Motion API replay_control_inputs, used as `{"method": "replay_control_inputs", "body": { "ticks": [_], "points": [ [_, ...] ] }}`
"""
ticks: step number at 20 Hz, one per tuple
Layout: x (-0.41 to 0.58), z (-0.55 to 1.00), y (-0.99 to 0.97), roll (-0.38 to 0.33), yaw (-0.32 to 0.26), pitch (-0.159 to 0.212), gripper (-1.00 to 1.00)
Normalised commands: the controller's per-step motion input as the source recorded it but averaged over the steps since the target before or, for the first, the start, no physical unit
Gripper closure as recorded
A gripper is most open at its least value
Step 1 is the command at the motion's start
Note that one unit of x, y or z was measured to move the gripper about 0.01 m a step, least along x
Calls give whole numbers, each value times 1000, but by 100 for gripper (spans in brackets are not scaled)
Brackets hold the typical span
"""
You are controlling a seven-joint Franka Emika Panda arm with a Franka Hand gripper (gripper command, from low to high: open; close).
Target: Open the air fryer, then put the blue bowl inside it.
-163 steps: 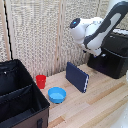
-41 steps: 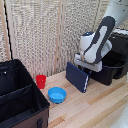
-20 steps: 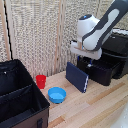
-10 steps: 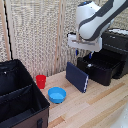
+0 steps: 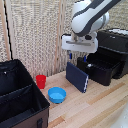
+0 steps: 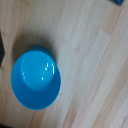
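Here the bowl [image 5: 57, 94] sits upright and empty on the wooden table [image 5: 100, 107], near the front, with a red cup [image 5: 41, 81] just beside it toward the wall and a dark blue slab [image 5: 77, 77] propped on edge close by on the exterior view's right. Farther that way stands the air fryer [image 5: 112, 50], its drawer [image 5: 100, 67] pulled out and open on top, so the opening step looks done. The step in hand is, by my reading, lining up with the bowl: the gripper [image 5: 79, 56] hangs high above the slab, well apart from the bowl, while the wrist view looks straight down on the bowl [image 6: 36, 78]. Its jaws are parted wide. The next move calls for drifting toward the bowl, descending over its rim and closing lightly. A big black case [image 5: 20, 102] fills the exterior view's left.
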Motion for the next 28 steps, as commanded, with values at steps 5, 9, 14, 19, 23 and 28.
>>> {"method": "replay_control_inputs", "body": {
  "ticks": [5, 9, 14, 19, 23, 28],
  "points": [
    [4, -63, 499, 192, 59, 138, -100],
    [9, -276, 331, 178, 110, 63, -100],
    [14, -412, 249, 144, 129, 16, -100],
    [0, -490, 269, 86, 127, 0, -100],
    [-48, -511, 226, 12, 141, -2, -100],
    [-36, -512, 141, -41, 215, -6, -100]
  ]
}}
